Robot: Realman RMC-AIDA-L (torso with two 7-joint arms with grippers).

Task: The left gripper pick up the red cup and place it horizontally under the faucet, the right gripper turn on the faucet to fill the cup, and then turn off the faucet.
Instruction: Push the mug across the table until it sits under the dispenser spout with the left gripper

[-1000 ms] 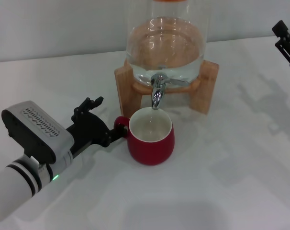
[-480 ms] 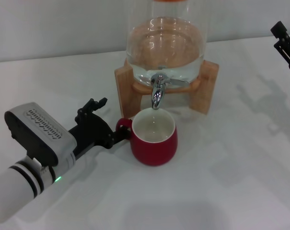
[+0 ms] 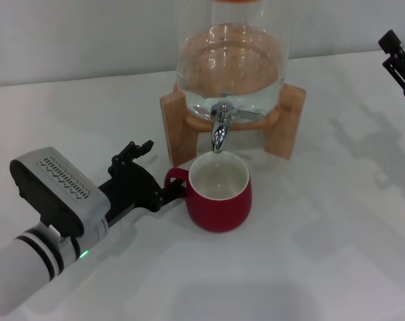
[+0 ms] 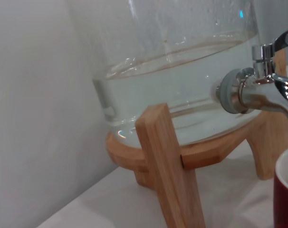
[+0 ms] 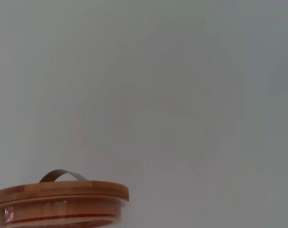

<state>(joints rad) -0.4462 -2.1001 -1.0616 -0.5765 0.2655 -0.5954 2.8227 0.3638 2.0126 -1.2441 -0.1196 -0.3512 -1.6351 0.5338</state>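
Note:
The red cup [image 3: 221, 204] stands upright on the white table, its white inside open directly below the spout of the chrome faucet [image 3: 219, 127]. My left gripper [image 3: 161, 192] reaches in from the left and is open beside the cup's small loop handle. In the left wrist view the faucet [image 4: 258, 92] is close by and a sliver of the red cup [image 4: 285, 199] shows at the edge. No water runs from the spout. My right gripper [image 3: 397, 61] hangs high at the far right, well away from the faucet, its fingers apart and holding nothing.
The faucet sits on a clear glass dispenser [image 3: 229, 60] holding water, on a wooden stand [image 3: 172, 127] just behind the cup. The right wrist view shows only the dispenser's wooden lid [image 5: 58, 192] against a plain wall. White table [image 3: 323, 254] lies bare in front and right.
The left gripper has slid the cup a little to the right and nearer, so the cup sits more squarely under the spout. The right gripper has stayed put.

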